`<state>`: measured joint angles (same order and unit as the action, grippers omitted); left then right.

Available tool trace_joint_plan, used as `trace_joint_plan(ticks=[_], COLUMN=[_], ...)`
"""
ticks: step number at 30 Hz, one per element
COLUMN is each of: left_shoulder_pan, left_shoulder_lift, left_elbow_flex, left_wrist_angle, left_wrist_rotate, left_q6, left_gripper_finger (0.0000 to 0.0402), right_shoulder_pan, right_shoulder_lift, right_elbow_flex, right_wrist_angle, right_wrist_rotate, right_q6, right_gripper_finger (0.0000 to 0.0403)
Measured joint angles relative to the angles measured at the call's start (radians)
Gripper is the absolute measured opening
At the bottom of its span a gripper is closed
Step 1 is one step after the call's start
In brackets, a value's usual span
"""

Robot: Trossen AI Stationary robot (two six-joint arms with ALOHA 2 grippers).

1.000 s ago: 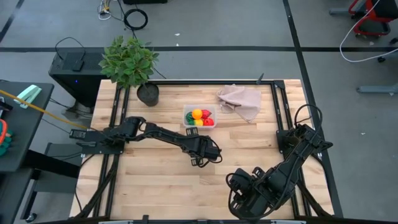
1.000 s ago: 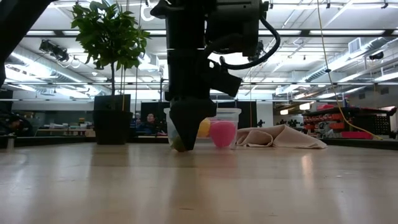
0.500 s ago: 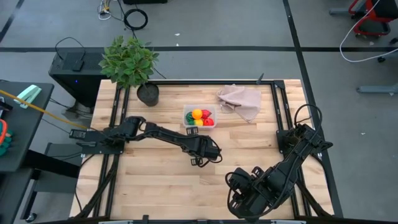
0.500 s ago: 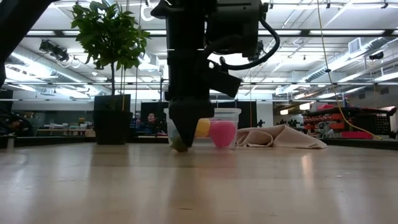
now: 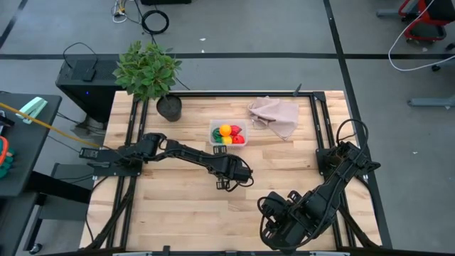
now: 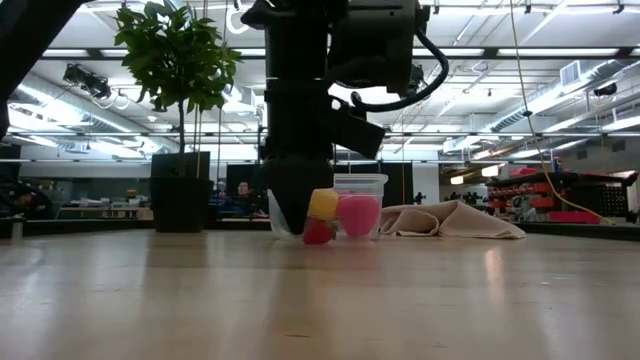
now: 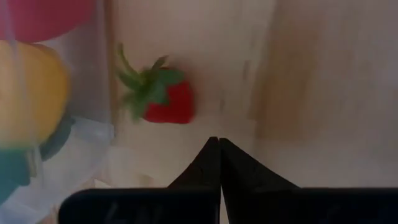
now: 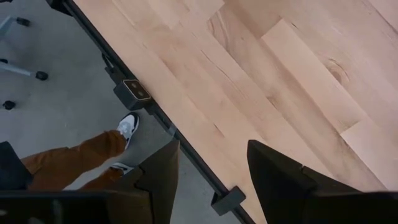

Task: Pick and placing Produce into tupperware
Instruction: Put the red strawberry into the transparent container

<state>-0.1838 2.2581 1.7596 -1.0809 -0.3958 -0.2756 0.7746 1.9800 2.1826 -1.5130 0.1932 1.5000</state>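
Observation:
My left gripper stands shut at the table, pointing steeply down, just in front of the clear tupperware. The box holds a yellow, a red, an orange and a green piece of produce. A red strawberry with a green stalk lies on the wood just ahead of the shut fingertips and close to the box's wall. Nothing sits between the fingers. In the high view the arm hides the strawberry. My right gripper hangs open above the table's near right edge.
A potted plant stands at the far left and a beige-pink cloth lies at the far right. Black frame rails run along both table sides. Bare wood lies toward the near edge. A person's shoe shows on the floor.
My left gripper has shut while staying in place. The strawberry, earlier mostly hidden at the fingertips in the low view, now lies in plain sight on the table beside them.

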Motion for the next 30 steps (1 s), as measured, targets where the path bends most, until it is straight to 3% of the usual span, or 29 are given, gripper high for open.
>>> trace_joint_plan(ticks=[8, 20, 25, 30], left_shoulder_pan=[-0.045, -0.048, -0.02, -0.008], left_shoulder_lift=[-0.001, -0.002, -0.002, -0.001], left_elbow_flex=[0.071, 0.306, 0.296, 0.259], left_wrist_angle=[-0.077, -0.134, -0.122, -0.085], left_wrist_rotate=[-0.004, -0.037, -0.004, 0.007], left_q6=[0.018, 0.053, 0.02, 0.018], left_gripper_finger=[0.0001, 0.0006, 0.0053, 0.0133], right_shoulder_pan=[0.0, 0.0, 0.0, 0.0], right_shoulder_lift=[0.0, 0.0, 0.0, 0.0], right_elbow_flex=[0.0, 0.0, 0.0, 0.0], right_wrist_angle=[-0.001, -0.001, -0.001, 0.0], right_wrist_rotate=[0.0, 0.0, 0.0, 0.0], right_q6=[-0.009, -0.01, -0.01, -0.01], right_gripper_finger=[0.0195, 0.0195, 0.0195, 0.0195])
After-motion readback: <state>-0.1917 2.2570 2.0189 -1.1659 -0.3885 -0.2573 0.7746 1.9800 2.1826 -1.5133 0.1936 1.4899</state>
